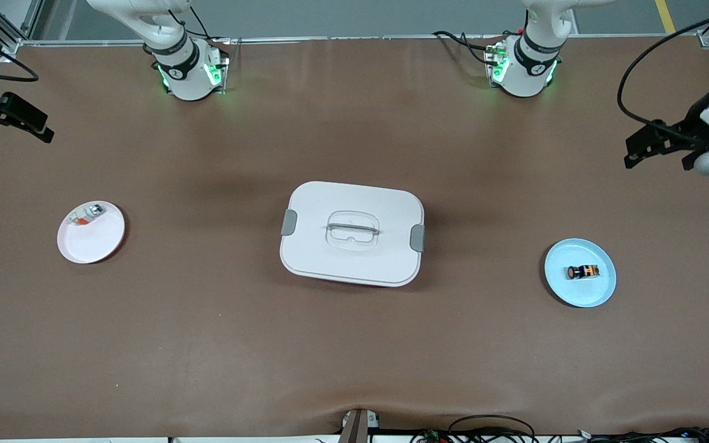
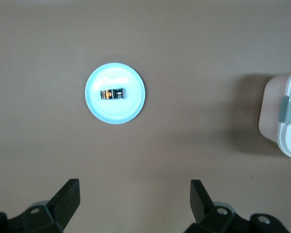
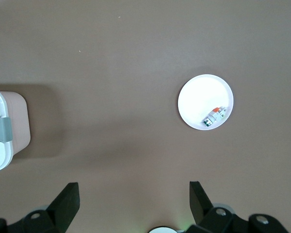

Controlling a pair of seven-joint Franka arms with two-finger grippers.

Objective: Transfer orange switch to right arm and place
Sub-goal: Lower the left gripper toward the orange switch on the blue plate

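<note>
Right hand (image 1: 25, 126) hung high over the right arm's end of the brown table (image 1: 354, 344), fingers (image 3: 68, 199) spread wide apart, gripping nothing. Waited there, while the other arm moved. Nearer the front camera than that hand, a white plate (image 1: 93, 243) on the table, carrying a small white-and-silver piece with a red bit (image 1: 85, 216) close to its rim. At the table's middle, a white lidded box (image 1: 352, 232), shut, with grey latches at both ends and a clear handle set into its lid. Toward the left arm's end, a pale blue plate (image 1: 580, 289), well apart from the box. On that plate, the orange switch (image 1: 582, 271), lying on its side near the plate's middle, black with orange showing. Left hand (image 1: 662, 146) up over the table edge at that same end, fingers (image 2: 67, 198) likewise spread wide and empty, with the blue plate and switch in its wrist view.
</note>
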